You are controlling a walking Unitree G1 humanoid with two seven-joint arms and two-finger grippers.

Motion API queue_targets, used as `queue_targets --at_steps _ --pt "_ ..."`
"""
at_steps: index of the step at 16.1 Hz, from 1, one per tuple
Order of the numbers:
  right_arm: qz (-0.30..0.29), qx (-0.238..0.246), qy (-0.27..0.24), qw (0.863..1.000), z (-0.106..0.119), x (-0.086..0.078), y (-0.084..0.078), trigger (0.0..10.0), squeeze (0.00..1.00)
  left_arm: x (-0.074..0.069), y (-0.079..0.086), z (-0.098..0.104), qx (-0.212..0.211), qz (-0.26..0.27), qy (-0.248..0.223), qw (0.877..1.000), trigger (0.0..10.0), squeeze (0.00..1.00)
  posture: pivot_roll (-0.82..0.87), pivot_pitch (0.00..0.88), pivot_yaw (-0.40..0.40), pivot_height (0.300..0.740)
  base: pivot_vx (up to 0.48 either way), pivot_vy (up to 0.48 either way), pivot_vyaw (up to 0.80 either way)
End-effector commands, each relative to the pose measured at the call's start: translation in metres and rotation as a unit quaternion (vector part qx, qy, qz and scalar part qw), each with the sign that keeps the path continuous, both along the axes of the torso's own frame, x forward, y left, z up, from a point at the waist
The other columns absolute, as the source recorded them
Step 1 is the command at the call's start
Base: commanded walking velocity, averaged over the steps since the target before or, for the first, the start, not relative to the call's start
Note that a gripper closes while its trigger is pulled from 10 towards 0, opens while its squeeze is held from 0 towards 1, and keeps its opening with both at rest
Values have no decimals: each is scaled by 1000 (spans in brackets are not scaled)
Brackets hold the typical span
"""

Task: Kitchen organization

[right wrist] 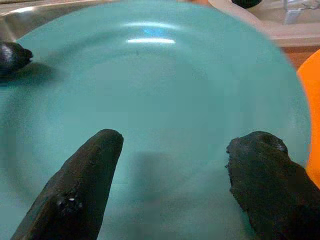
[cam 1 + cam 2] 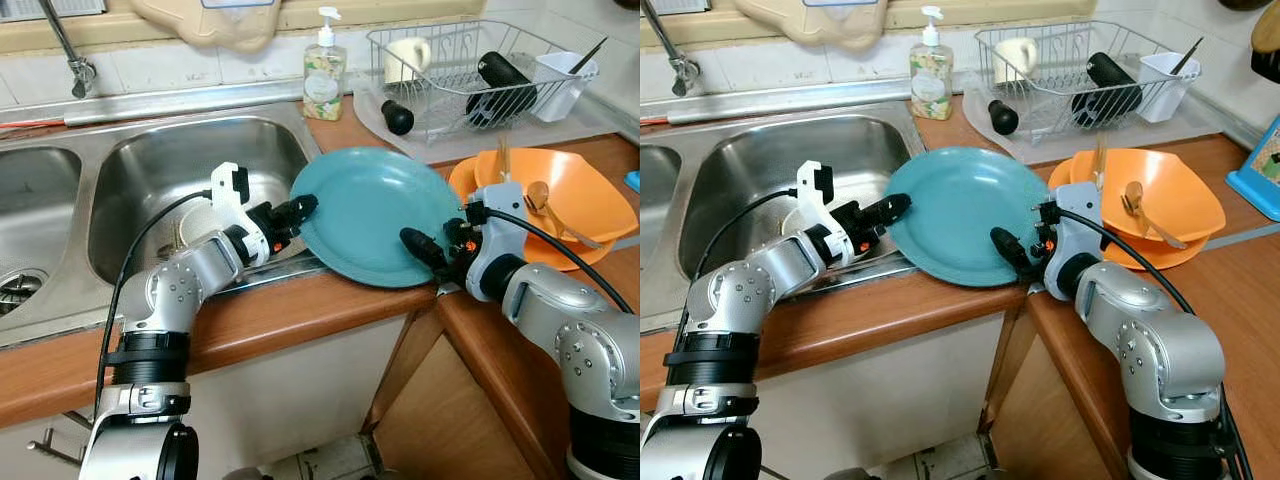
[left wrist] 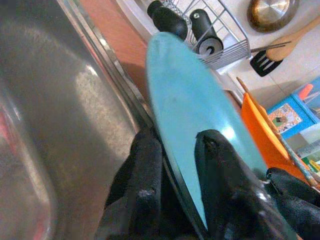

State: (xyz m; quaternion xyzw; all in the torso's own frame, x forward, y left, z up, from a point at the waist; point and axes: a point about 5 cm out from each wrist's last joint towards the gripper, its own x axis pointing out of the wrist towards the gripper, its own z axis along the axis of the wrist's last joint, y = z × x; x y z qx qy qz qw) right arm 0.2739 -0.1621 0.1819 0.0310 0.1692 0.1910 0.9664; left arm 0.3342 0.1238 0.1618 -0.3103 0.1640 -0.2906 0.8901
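Observation:
A round teal plate (image 2: 370, 215) is held tilted over the wooden counter between the sink and an orange bowl. My left gripper (image 2: 300, 208) reaches over the sink's edge and is shut on the plate's left rim. In the left wrist view one finger (image 3: 145, 170) lies under the rim and the other on the plate's face. My right gripper (image 2: 425, 250) is at the plate's lower right. Its two fingers (image 1: 95, 165) stand open, spread just above the plate's face (image 1: 160, 80) and gripping nothing.
The orange bowl (image 2: 570, 190) holding wooden utensils sits right of the plate. A steel double sink (image 2: 150, 170) with white dishes (image 2: 195, 228) lies to the left. A soap bottle (image 2: 324, 75) and a loaded dish rack (image 2: 460, 70) stand behind. A blue box (image 2: 1260, 165) is far right.

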Motion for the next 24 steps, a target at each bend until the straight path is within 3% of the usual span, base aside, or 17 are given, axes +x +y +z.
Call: queue_targets --at_steps 1,5,11,17,19,22,24 --pt "16 2 -27 1000 11 1 4 10000 0 3 7 5 7 18 -8 1000 0 0 -127 0 29 740 0 0 0" --pt "41 6 -51 998 19 0 9 10000 0 6 14 7 2 40 -7 999 0 0 -126 0 29 740 0 0 0" --pt "84 23 -88 992 33 -2 19 10000 0 4 42 24 -38 77 -28 996 0 0 -121 0 27 740 0 0 0" --pt "84 22 -91 992 34 -1 19 10000 0 1 50 22 -35 99 -27 994 0 0 -120 0 22 740 0 0 0" --pt "79 24 -92 992 34 0 19 10000 0 2 52 25 -54 111 -32 992 0 0 -120 0 21 740 0 0 0" --pt "83 31 -96 991 37 1 19 10000 0 3 61 41 -120 130 -51 983 0 0 -115 0 11 740 0 0 0" --pt "87 33 -98 991 39 2 20 10000 0 2 66 46 -135 139 -57 979 0 0 -112 0 8 740 0 0 0"
